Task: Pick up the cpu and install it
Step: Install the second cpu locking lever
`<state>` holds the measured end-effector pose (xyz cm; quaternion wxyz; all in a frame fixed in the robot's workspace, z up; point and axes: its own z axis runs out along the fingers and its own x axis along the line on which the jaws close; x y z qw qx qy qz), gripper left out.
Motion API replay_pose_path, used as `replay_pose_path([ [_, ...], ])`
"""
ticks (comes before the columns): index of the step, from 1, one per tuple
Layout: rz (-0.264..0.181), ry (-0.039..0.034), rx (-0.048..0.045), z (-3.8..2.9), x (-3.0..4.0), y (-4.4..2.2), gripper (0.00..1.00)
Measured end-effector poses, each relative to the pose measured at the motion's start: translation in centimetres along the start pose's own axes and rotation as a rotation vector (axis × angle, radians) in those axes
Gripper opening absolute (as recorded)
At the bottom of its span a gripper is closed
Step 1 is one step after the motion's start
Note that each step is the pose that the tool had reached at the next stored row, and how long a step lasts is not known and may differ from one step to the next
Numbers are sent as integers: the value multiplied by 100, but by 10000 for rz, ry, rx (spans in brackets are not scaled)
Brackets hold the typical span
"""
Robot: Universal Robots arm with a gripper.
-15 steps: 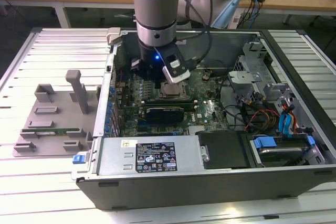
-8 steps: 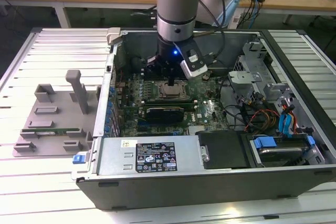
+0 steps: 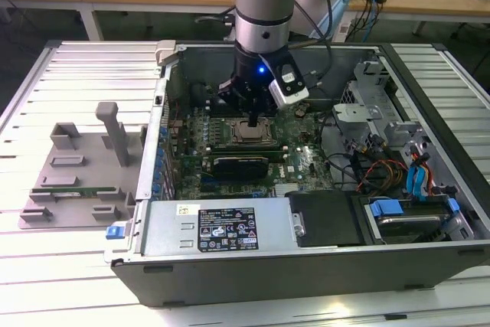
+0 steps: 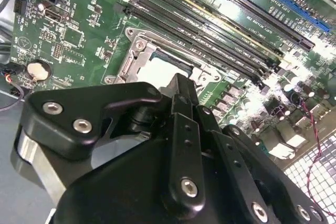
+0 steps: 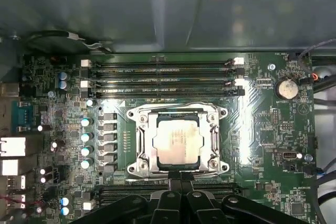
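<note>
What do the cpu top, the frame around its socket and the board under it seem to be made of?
The cpu top looks like brushed metal: silver-grey, with a soft glare. The socket frame around it seems to be bare steel or a similar metal, bright, with screws at its corners. The motherboard looks like green lacquered circuit laminate carrying fine printed traces. The end effector appears matte black, metal or plastic.

slatted metal table [image 3: 69, 67] carrying everything, open computer case [image 3: 306, 266] lying on its side across the middle, grey moulded parts tray [image 3: 76, 181] (long green stick in one slot) just beside the case, on the exterior view's left
</note>
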<state>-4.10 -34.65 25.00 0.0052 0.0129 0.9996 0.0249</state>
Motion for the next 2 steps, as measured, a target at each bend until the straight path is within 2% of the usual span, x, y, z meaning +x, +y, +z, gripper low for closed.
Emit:
replay_pose_path([
  [2,0,0,0,0,0,0,11],
])
